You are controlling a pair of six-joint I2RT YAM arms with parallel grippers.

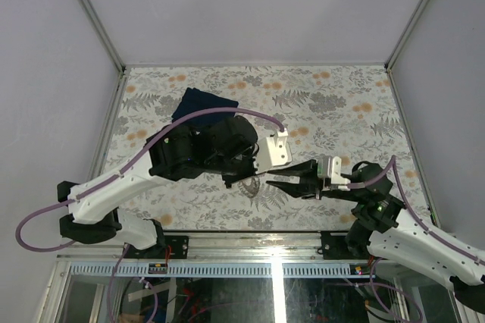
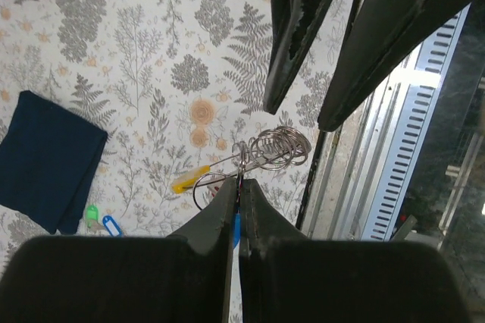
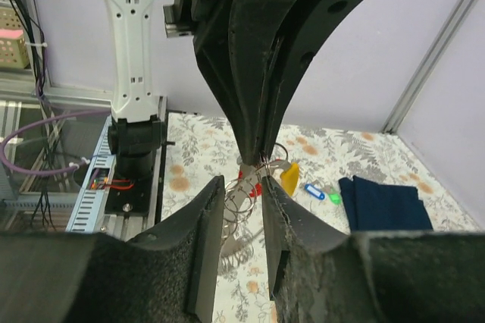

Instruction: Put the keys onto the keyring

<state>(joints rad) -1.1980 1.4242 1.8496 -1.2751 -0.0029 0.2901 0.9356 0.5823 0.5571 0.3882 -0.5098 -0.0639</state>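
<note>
- The left gripper (image 2: 237, 180) is clenched, its fingertips pinching the thin wire of the keyring (image 2: 276, 148).
- The keyring's coiled part sits at 1 o'clock from that pinch in the left wrist view.
- The right gripper (image 3: 241, 183) is released, its jaws standing apart. Its tips are just beside the keyring (image 3: 244, 205), with nothing held between them.
- In the top view, the right gripper (image 1: 282, 183) lies at 3 o'clock of the keyring (image 1: 248, 185).
- A yellow-tagged key (image 2: 189, 179) lies at 9 o'clock of the coils, its metal end reaching the ring. It cannot be told whether it is threaded on.
- A blue-tagged key (image 2: 112, 225) and a green-tagged key (image 2: 91, 213) lie together on the table (image 1: 341, 103), well apart from the ring at 8 o'clock.
- A dark blue folded cloth (image 2: 49, 160) lies just beside those two keys, at 11 o'clock of them.
</note>
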